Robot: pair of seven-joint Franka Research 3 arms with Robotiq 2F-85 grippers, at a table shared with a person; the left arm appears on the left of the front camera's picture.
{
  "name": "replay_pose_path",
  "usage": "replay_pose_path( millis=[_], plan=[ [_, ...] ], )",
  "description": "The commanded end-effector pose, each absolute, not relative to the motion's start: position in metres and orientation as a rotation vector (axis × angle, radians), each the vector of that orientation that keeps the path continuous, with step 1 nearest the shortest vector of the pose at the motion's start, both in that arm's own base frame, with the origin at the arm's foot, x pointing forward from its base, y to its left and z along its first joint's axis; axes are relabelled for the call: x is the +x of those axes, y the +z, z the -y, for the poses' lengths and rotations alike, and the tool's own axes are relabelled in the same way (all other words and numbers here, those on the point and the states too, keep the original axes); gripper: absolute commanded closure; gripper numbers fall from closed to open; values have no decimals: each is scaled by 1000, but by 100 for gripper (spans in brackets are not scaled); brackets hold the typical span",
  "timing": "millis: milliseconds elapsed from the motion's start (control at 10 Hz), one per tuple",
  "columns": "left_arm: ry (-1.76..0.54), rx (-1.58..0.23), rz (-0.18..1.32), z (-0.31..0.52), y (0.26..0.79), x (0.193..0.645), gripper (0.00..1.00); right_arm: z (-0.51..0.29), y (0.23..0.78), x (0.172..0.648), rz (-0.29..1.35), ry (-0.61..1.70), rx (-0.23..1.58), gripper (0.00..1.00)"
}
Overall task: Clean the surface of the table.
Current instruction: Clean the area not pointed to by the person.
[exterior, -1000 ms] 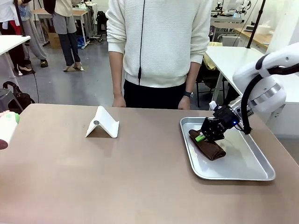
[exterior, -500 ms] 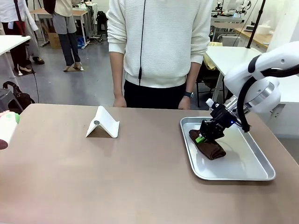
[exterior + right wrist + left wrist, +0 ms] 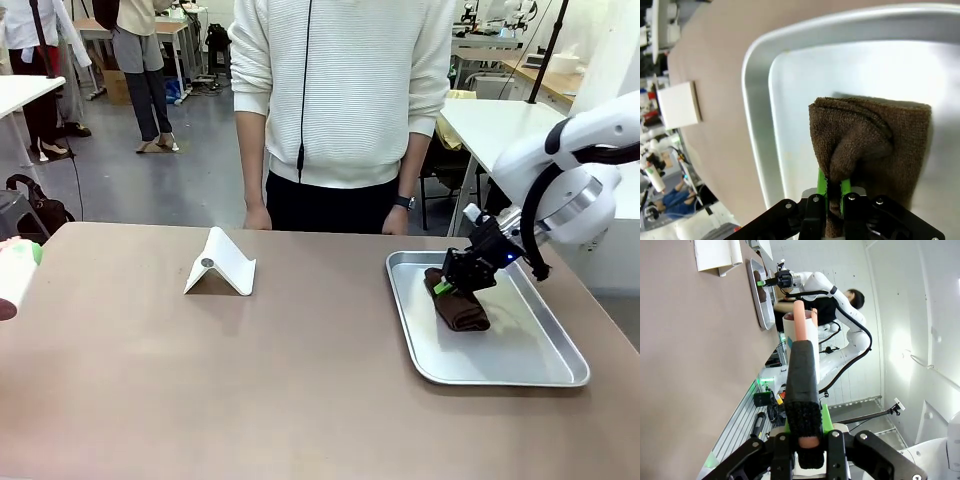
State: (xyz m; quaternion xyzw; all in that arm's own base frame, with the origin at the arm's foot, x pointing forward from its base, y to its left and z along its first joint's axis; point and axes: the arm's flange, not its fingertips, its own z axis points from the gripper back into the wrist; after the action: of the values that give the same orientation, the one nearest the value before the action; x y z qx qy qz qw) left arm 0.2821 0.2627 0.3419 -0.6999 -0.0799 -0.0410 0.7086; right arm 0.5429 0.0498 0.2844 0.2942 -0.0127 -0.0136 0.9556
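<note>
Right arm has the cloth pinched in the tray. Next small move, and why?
Probably a short straight lift. The right gripper is shut on one end of the brown cloth, while the rest of it lies inside the metal tray. It likely needs to clear the raised rim before moving over the table.

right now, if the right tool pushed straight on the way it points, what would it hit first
The right tool pinches the brown cloth, so that; beneath, probably the tray.

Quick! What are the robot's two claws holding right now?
Left gripper: shut on a thin pinkish stick; what it is cannot be told.
Right gripper: shut on the brown cloth in the metal tray.
</note>
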Motion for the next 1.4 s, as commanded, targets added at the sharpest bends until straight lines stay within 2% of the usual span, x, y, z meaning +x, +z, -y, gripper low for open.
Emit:
replay_pose_path(
  millis=[0,400,500,700,1100,1300],
  plan=[
    [-91,-1562,180,-261,346,280,78,-18,264,545,61,-125,565,100],
    [-91,-1562,180,-261,346,280,78,36,278,523,-5,-231,711,100],
    [-91,-1562,180,-261,346,280,78,44,284,516,-20,-239,802,100],
    [-91,-1562,180,-261,346,280,78,50,299,496,-76,-223,1093,100],
    [-91,-1562,180,-261,346,280,78,49,327,458,-148,-108,1511,100],
    [-91,-1562,180,-261,346,280,78,61,343,431,-276,-67,1698,100]
  ],
)
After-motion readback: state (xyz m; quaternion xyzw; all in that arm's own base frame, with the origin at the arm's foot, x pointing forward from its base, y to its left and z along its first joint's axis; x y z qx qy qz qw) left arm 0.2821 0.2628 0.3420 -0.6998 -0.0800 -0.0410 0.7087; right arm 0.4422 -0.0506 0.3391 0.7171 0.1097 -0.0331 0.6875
